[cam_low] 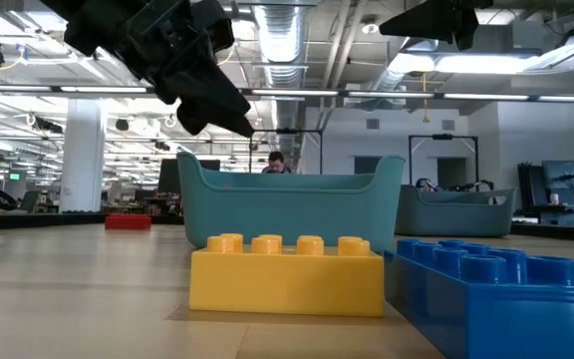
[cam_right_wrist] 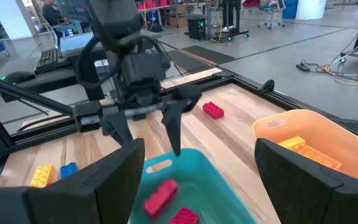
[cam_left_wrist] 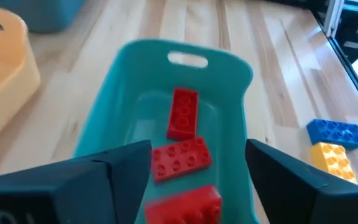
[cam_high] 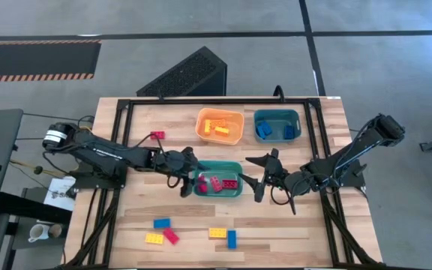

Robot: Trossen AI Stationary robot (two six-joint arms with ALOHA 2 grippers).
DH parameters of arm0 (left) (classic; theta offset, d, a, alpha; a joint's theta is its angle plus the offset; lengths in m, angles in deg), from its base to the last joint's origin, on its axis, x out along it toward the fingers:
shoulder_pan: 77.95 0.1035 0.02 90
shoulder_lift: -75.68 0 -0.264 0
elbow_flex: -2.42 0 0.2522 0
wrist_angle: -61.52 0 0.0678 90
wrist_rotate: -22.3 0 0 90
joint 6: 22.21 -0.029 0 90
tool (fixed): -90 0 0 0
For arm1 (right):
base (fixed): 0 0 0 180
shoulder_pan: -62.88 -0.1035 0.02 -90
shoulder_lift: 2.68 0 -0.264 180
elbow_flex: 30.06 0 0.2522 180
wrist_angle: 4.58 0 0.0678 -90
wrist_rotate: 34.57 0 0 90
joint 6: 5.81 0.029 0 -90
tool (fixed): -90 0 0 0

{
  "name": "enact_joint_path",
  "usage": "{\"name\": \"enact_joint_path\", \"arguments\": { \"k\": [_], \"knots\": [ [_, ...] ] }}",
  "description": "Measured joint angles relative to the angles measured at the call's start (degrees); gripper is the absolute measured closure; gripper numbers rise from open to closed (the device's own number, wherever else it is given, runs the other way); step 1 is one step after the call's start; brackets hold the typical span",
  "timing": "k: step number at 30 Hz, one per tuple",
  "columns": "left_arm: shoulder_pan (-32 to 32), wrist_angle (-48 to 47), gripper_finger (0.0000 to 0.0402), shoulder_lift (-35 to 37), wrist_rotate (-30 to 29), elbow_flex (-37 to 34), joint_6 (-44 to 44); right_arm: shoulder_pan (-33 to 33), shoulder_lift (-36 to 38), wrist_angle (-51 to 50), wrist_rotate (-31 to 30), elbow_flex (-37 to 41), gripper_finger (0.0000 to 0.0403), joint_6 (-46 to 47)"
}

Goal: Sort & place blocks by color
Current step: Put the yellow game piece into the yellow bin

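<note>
My left gripper (cam_high: 189,178) hangs open over the left end of the teal bin (cam_high: 235,193); in the right wrist view it (cam_right_wrist: 146,134) points down above the bin's rim. Two red blocks lie on the bin's floor (cam_left_wrist: 183,112) (cam_left_wrist: 180,158) (cam_left_wrist: 188,205); a third, just let go, is blurred and falling into the bin between my spread fingers, touching neither. My right gripper (cam_high: 264,178) is open just right of the teal bin, touching nothing. Yellow blocks (cam_high: 217,129) lie in the orange bin (cam_high: 235,118), and blue blocks (cam_high: 265,130) lie in the dark teal bin (cam_high: 277,114).
A lone red block (cam_high: 157,136) lies on the table left of the orange bin. Near the front edge lie a blue (cam_high: 161,223), yellow (cam_high: 154,238) and red block (cam_high: 171,235), and a yellow (cam_high: 217,232) and blue block (cam_high: 232,239). A black frame (cam_high: 201,101) borders the table.
</note>
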Motion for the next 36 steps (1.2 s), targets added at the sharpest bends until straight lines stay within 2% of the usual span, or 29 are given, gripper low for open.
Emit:
{"name": "enact_joint_path", "arguments": {
  "k": [4, 9, 20, 28, 36],
  "knots": [
    [0.0, 0.0, 0.0156, 3.2, -1.9, 0.6, -2.2, 0.0, 0.0, 0.1, 0.0, 0.0, 0.0078, 2.1],
    [-0.2, 3.2, 0.0176, 10.4, -3.1, 0.3, -5.9, -1.4, 0.0, 2.5, 0.5, 0.0, 0.0078, -0.3],
    [-1.3, 14.6, 0.0213, 22.2, -3.1, -7.5, -10.7, -2.3, -0.9, 2.3, 0.2, 0.0, 0.0078, 3.9],
    [-2.4, 16.9, 0.0214, 26.5, -3.0, -13.3, -7.9, -1.1, -1.4, 2.7, 0.0, 0.0, 0.0078, 4.5],
    [-3.8, 16.7, 0.0214, 27.3, -3.3, -14.2, -7.7, 0.2, -1.5, 2.1, 0.5, 0.0, 0.0078, 4.4]
  ]
}}
